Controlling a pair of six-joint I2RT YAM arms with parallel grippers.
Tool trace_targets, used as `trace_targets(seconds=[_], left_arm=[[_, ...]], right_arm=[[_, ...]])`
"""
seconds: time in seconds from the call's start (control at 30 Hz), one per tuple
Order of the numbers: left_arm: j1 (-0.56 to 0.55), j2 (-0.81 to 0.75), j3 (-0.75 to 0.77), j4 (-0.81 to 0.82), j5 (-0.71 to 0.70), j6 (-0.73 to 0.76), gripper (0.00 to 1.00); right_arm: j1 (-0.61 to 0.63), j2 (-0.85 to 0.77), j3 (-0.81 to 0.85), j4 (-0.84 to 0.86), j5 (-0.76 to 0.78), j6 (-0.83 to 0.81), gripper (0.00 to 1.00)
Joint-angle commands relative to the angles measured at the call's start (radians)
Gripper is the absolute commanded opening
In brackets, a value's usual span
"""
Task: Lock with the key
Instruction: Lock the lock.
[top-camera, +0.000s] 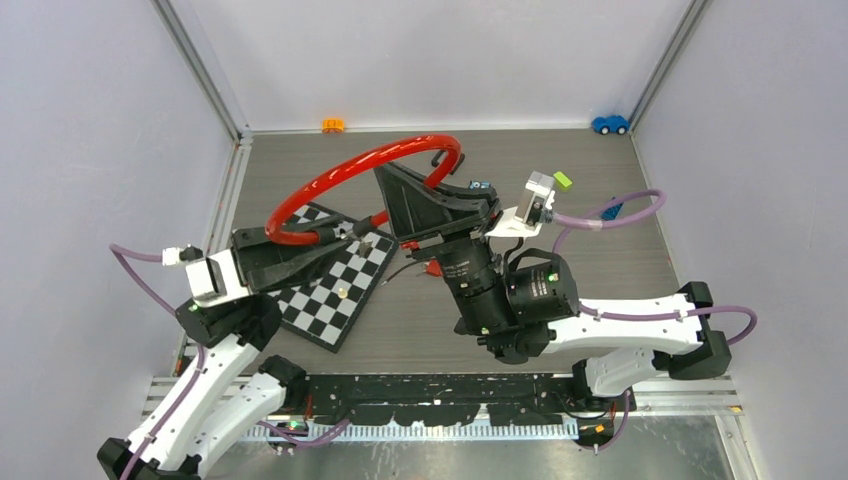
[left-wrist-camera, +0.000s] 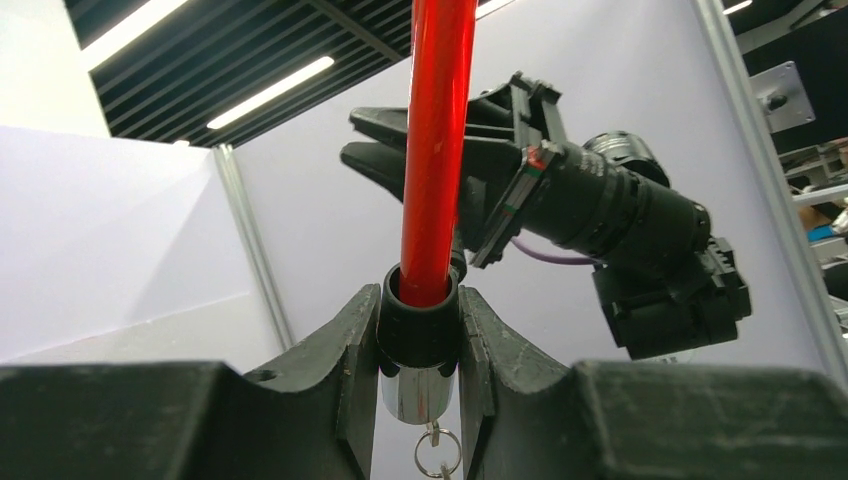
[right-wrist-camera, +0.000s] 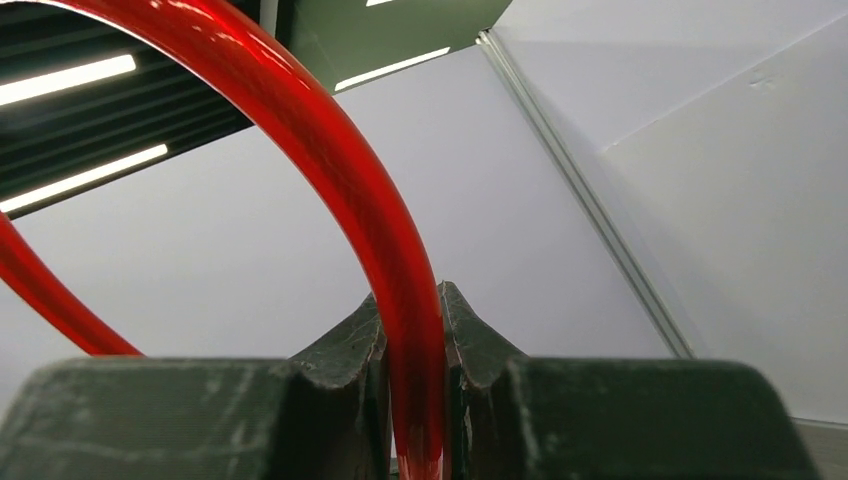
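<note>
Seen from above, the red plastic-coated cable lock (top-camera: 350, 172) hangs in the air as a loop between the 2 arms, over the chequered board (top-camera: 335, 295) on the counter (top-camera: 600, 270). The main risk, I judge, is torque. If either arm swings, the springy loop could twist and lever itself out of a grip. The left pincer (top-camera: 345, 235) closes on 1 end of the loop, and the right pincer (top-camera: 390, 178) on the arc farther along. How narrow each gap is cannot be read from this height.

In the left wrist view, the left pincer is clamped on the black collar (left-wrist-camera: 418, 330) at the cable's end, both fingers touching it and drawn in to its width. Below it a chrome cylinder (left-wrist-camera: 413, 398) protrudes, with a key ring (left-wrist-camera: 437, 462) dangling (the key's blade is hidden, presumably in the cylinder). Neither pincer is free to turn that key. Something probably has to be released first, and the loop could then sag or spring away.

In the right wrist view, the right pincer pinches the red cable narrowly, a finger pressed on either side. The glossy coating could slide between them if the cable is pulled.
</note>
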Motion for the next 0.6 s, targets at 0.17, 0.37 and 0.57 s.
trace_targets(seconds=[0.17, 0.37, 0.57], left_arm=[[0.0, -0.015, 0.081, -0.24, -0.149, 0.097, 0.0], [0.0, -0.025, 0.08, -0.242, -0.17, 0.083, 0.0], [-0.001, -0.043, 0.086, -0.242, -0.198, 0.07, 0.0]], right_arm=[[0.069, 0.141, 0.031, -0.374, 0.009, 0.119, 0.01], [0.067, 0.174, 0.051, -0.447, 0.071, 0.139, 0.01], [0.049, 0.179, 0.028, -0.51, 0.105, 0.222, 0.01]])
